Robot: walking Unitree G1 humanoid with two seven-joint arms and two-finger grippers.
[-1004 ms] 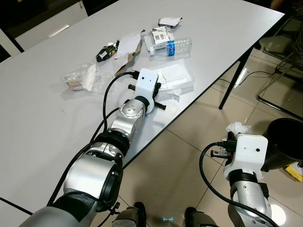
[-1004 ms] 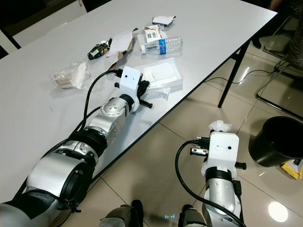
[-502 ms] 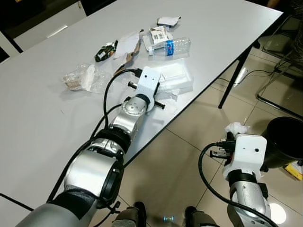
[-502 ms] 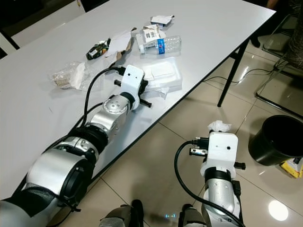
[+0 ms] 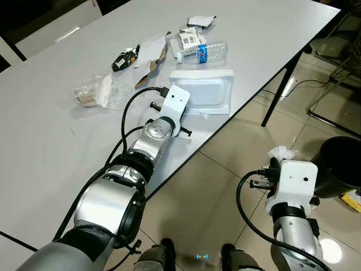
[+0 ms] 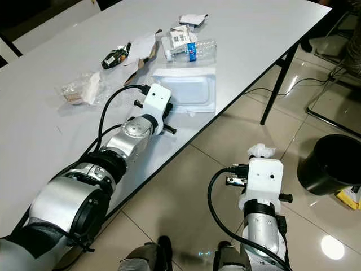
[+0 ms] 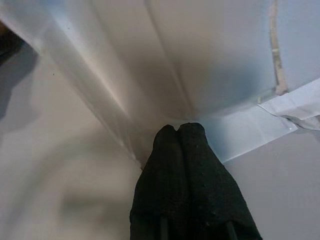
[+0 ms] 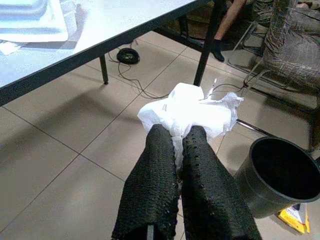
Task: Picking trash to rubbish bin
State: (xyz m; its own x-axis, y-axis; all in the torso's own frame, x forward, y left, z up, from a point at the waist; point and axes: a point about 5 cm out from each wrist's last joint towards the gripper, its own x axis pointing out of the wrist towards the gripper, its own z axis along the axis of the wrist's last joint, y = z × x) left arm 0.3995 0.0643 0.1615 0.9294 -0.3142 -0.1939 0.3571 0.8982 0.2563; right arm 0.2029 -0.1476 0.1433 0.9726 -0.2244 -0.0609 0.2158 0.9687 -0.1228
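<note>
Left tool (image 7: 179, 131) pressed together at the white tray's (image 5: 206, 91) edge on the bench (image 5: 51, 135), right tool (image 8: 176, 137) pinching crumpled paper (image 8: 187, 109) beside the black bin (image 6: 329, 165)

I can read no text anywhere. Beside the white foam tray (image 5: 204, 93), the clear plastic bottle (image 5: 206, 53) wears a blue label band, but its print is too small to make out. Just beyond that bottle, a crumpled white package (image 5: 189, 38) carries a dark printed patch, maybe a barcode, also illegible. The yellow packet (image 8: 293, 219) at the foot of the black bin (image 8: 280, 175) shows no legible lettering.
</note>
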